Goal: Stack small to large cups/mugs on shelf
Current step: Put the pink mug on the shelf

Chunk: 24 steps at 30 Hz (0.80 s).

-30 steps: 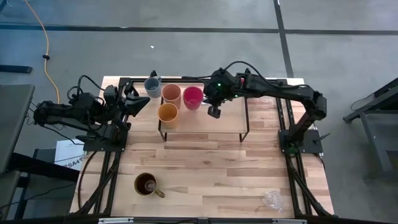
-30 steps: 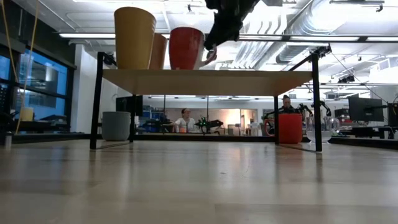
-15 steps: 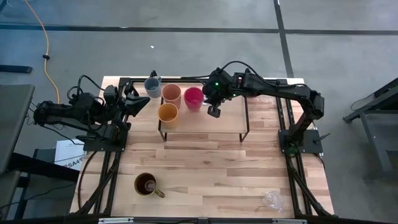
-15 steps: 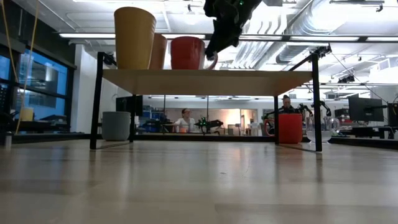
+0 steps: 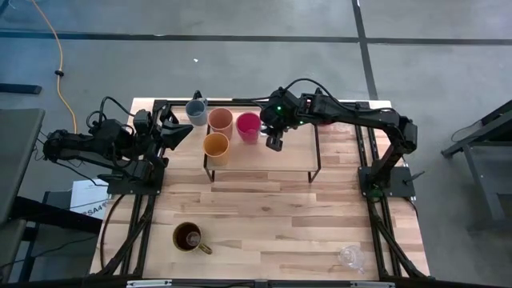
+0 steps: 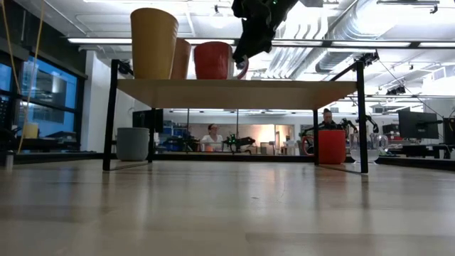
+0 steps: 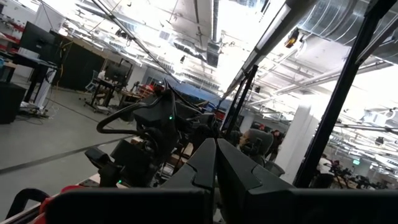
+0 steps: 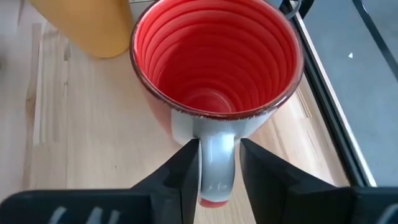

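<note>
Red ribbed mug (image 8: 214,68) fills my right wrist view, its pale handle loose between the right gripper (image 8: 217,168) fingers. From above I only see that gripper beside the mug on the shelf (image 5: 264,164). My low view shows the mug's base resting on the plank. The left gripper (image 7: 214,165) waits at the table's left edge, fingers pressed together.

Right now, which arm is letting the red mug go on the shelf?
Right. The right gripper has its fingers around the red mug's handle, and the mug stands on the shelf. The left gripper sits at the shelf's left end, empty.
</note>
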Each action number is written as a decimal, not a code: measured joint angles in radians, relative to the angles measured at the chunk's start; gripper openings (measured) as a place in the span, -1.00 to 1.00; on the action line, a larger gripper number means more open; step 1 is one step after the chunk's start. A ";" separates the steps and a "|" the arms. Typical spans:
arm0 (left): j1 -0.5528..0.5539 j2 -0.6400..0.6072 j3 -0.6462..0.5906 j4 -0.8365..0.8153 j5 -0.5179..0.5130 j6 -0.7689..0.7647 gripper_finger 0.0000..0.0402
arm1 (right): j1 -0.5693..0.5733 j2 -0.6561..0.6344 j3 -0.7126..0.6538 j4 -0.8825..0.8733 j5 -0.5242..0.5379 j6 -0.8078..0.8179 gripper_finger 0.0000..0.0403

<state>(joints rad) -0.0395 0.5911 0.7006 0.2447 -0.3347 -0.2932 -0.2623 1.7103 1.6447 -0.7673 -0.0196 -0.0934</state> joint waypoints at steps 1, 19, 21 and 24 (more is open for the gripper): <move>0.000 0.000 0.000 0.000 0.000 0.000 -0.99 | 0.000 0.000 0.000 0.000 0.000 0.008 -0.46; 0.000 0.000 0.000 0.000 0.000 0.000 -0.99 | 0.000 -0.002 0.000 -0.011 0.013 0.015 0.11; 0.000 0.000 0.000 0.000 0.000 0.000 -0.99 | 0.000 -0.008 0.000 -0.019 0.016 0.015 0.13; 0.000 0.000 0.000 0.000 0.000 0.000 -0.99 | 0.000 -0.018 0.000 -0.023 0.016 0.015 0.13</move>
<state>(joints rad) -0.0392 0.5913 0.7006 0.2446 -0.3344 -0.2932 -0.2619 1.6927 1.6447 -0.7901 -0.0040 -0.0788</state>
